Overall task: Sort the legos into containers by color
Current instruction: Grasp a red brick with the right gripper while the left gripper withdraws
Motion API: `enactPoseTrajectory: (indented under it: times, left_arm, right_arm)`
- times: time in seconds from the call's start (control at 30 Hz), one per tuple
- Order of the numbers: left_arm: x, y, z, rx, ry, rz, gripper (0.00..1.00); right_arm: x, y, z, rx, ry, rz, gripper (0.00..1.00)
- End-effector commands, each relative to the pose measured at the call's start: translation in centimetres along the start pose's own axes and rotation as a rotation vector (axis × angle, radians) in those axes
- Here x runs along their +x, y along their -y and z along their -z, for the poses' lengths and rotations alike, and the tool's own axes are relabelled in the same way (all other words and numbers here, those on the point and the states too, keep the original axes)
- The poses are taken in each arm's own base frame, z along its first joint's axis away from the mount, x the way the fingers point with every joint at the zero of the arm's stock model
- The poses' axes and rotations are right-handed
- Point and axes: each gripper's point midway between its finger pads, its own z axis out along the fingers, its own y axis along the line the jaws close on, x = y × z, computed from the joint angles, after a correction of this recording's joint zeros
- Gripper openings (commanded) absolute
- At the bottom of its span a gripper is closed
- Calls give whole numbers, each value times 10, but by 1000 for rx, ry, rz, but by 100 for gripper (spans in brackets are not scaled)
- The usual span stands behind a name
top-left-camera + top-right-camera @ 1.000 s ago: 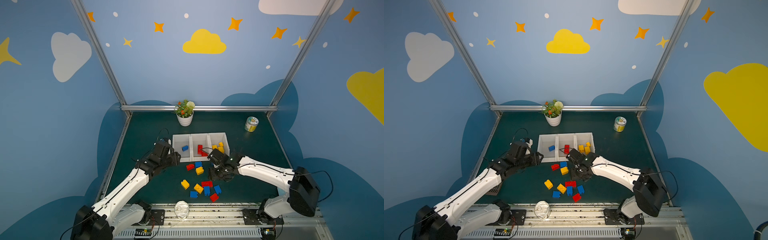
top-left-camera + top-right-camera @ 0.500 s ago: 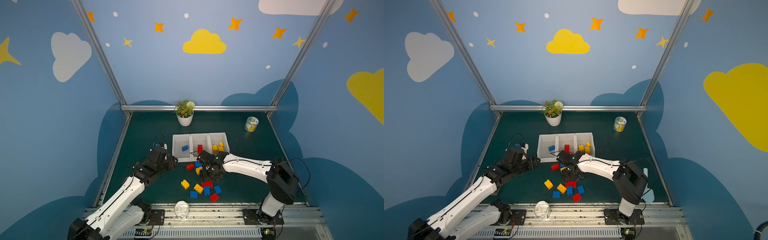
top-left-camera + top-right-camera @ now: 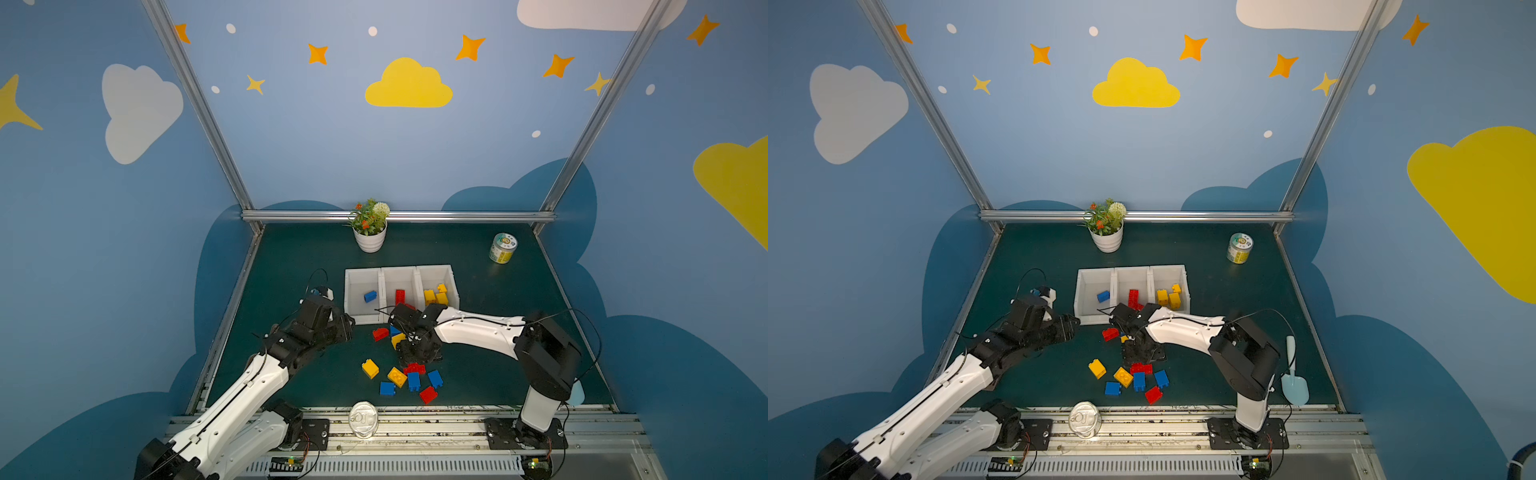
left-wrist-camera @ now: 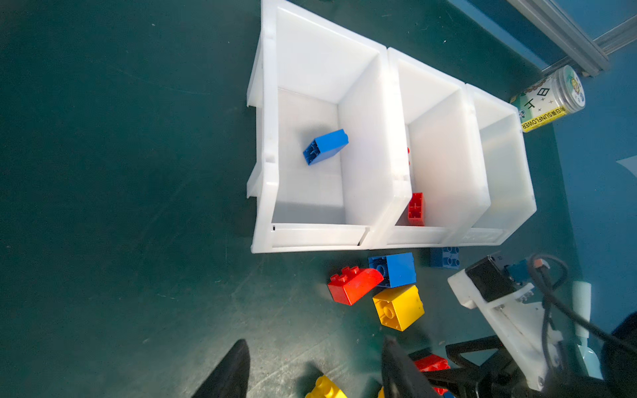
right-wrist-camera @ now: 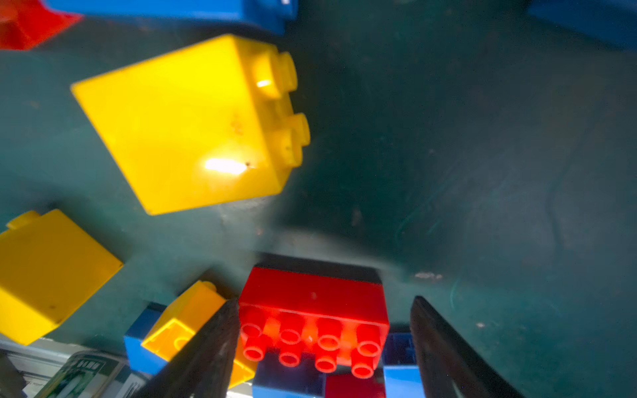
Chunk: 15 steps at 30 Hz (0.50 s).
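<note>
The containers [image 3: 361,320] [image 3: 1096,320] [image 4: 310,237] are three joined white bins. The left one holds a blue lego [image 3: 370,296] [image 4: 325,146], the middle one red legos [image 3: 400,296] [image 4: 415,208], the right one yellow legos [image 3: 434,296]. Loose legos lie in front of them: a red [image 3: 380,333] [image 4: 353,284], a blue [image 4: 396,270] and a yellow [image 4: 400,306] [image 5: 193,127], then several more nearer the front [image 3: 397,377]. My right gripper [image 3: 415,359] [image 3: 1140,357] [image 5: 325,310] points down, open, straddling a red lego [image 3: 414,368] [image 5: 313,317]. My left gripper [image 3: 348,328] [image 3: 1073,324] [image 4: 316,344] hovers open and empty by the bins' front left corner.
A white flower pot [image 3: 370,239] stands behind the bins and a yellow-green can [image 3: 503,248] at the back right. A clear round jar [image 3: 363,419] sits on the front rail. A pale blue trowel [image 3: 1293,382] lies at the front right.
My right gripper has swung left from beside the bins, come down over the red lego and opened wider. My left gripper has drawn back a little toward the front.
</note>
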Motion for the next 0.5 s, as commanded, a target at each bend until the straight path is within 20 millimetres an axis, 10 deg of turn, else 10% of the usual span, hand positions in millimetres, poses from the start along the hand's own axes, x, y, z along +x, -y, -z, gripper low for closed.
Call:
enactPoseTrajectory:
  times: [0.0, 0.47]
  left_arm:
    - [4, -6, 0, -18, -6, 4, 61]
    - [6, -8, 0, -17, -8, 7, 62]
  right_arm:
    - [6, -3, -2, 18, -28, 2, 78]
    - [8, 3, -10, 56, -41, -20, 64]
